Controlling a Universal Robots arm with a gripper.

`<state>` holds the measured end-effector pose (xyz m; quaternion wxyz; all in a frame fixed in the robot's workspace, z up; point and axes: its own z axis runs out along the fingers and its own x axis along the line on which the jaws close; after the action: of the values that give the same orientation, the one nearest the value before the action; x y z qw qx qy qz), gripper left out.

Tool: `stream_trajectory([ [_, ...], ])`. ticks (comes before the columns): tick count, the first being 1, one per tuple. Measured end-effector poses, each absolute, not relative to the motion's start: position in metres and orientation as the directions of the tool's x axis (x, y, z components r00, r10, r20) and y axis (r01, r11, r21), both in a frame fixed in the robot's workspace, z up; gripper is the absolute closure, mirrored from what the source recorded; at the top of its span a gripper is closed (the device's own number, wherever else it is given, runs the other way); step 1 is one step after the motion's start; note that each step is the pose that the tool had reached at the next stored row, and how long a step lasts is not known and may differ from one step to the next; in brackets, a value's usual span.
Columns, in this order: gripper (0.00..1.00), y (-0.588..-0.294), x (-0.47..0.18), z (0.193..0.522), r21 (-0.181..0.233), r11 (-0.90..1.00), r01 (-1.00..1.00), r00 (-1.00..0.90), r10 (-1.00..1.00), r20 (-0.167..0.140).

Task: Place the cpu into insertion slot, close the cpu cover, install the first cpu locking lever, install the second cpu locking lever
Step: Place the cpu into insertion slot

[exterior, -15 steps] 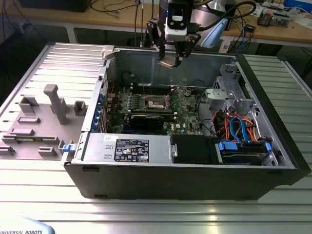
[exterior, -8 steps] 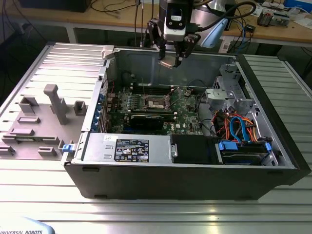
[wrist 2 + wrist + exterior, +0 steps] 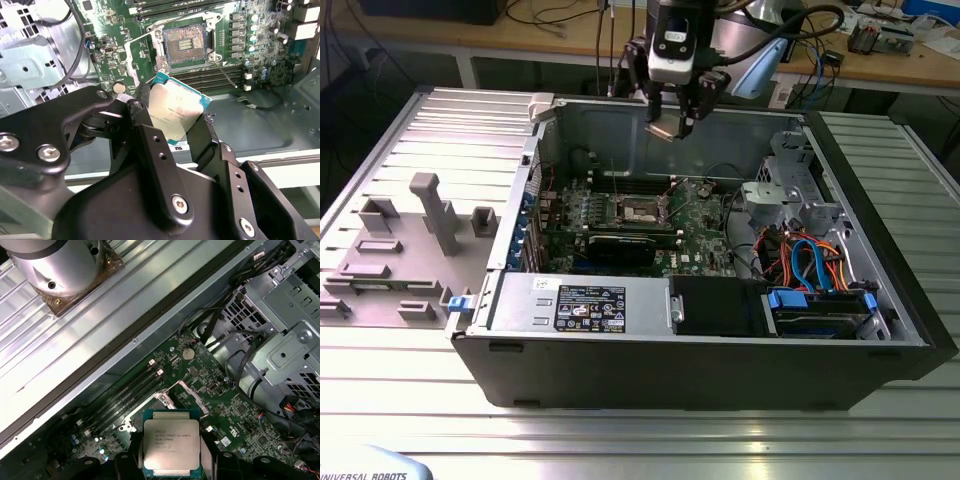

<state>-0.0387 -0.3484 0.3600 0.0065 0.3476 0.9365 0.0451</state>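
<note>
My gripper (image 3: pixel 677 118) hangs above the open computer case (image 3: pixel 700 370), over its back wall, shut on the cpu (image 3: pixel 664 128). In both wrist views the cpu (image 3: pixel 176 111) (image 3: pixel 167 447) is a flat square chip with a silvery top, pinched by its edges between the two black fingers (image 3: pixel 145 131). It is held tilted, well above the motherboard (image 3: pixel 250 45). The insertion slot (image 3: pixel 185 44) (image 3: pixel 638 210) lies bare, its contact field showing. The cpu cover (image 3: pixel 159 62) appears swung open at the slot's side. A thin locking lever (image 3: pixel 227 75) sticks out beside the slot.
A long black card (image 3: pixel 625 245) lies just in front of the slot, with memory slots (image 3: pixel 220 80) beside it. A power supply (image 3: pixel 580 300), a drive cage (image 3: pixel 790 190) and coloured cables (image 3: pixel 810 260) take up the case's front and right. A grey fixture (image 3: pixel 430 210) stands outside on the exterior view's left.
</note>
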Motion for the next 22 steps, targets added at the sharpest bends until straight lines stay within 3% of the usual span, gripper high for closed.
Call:
stream_trajectory([
  [22, 0.46, -0.3484, -0.0387, 0.36, 0.089, 0.601, 0.794, -0.604, 0.796, 0.019],
])
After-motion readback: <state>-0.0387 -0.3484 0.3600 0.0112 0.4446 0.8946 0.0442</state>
